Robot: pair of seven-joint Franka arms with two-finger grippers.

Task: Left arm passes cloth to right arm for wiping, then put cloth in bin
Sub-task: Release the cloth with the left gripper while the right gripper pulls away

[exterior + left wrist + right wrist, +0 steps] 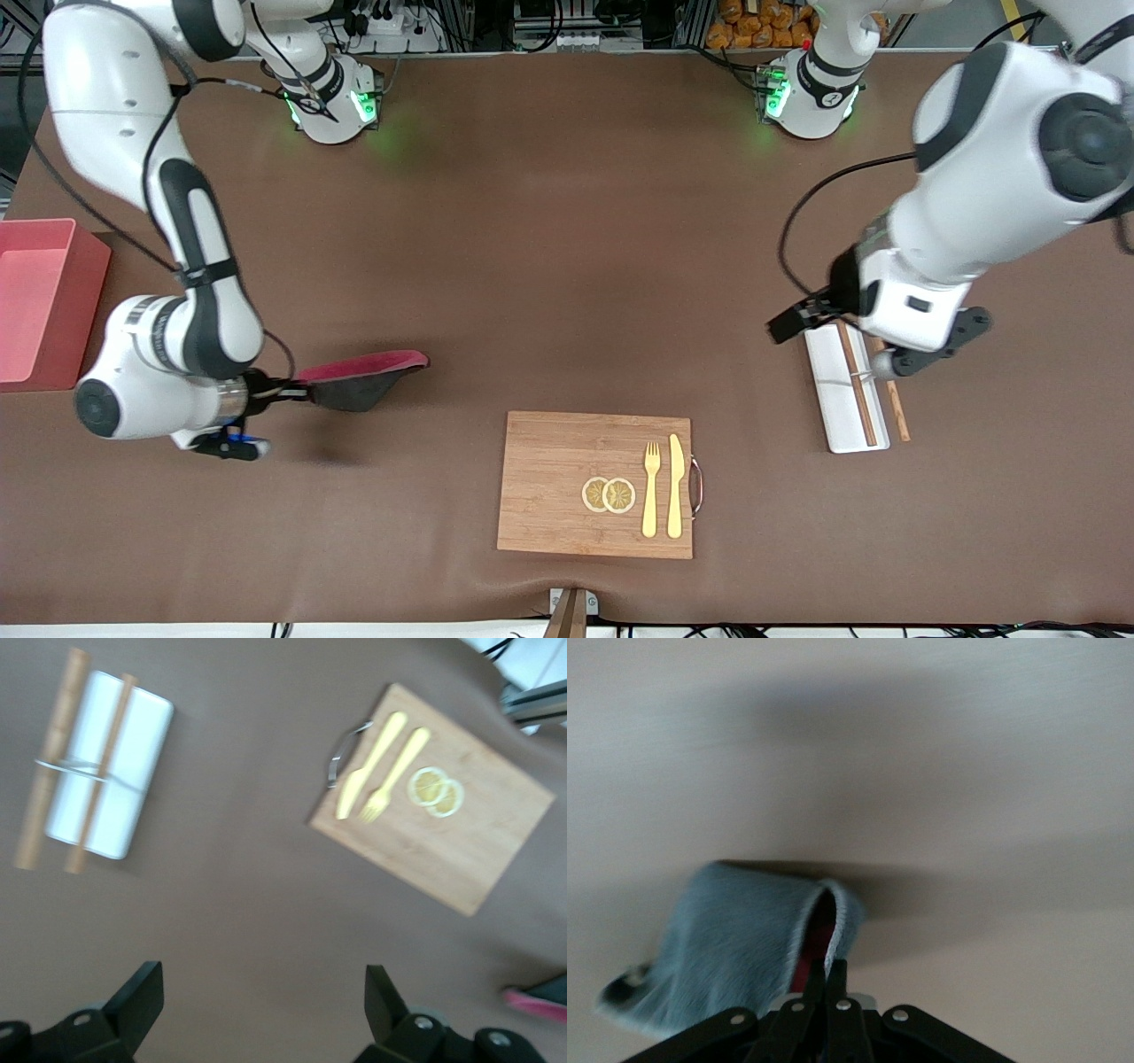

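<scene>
The cloth (363, 377), magenta-red on top and dark grey beneath, hangs over the table between the pink bin (84, 310) and the cutting board. My right gripper (285, 390) is shut on one edge of it. In the right wrist view the fingertips (835, 970) pinch the grey fold of the cloth (735, 948), with red showing inside. My left gripper (864, 346) is open and holds nothing, up over the white tray at the left arm's end. Its fingers (137, 1001) stand wide apart with bare table between them. A corner of the cloth (540, 1003) shows at the edge of the left wrist view.
A wooden cutting board (549, 487) lies near the front camera with a yellow fork (651, 487), a knife (676, 483) and lemon slices (609, 494). A white tray (837, 399) with chopsticks (858, 381) lies under the left gripper. The bin is at the right arm's end.
</scene>
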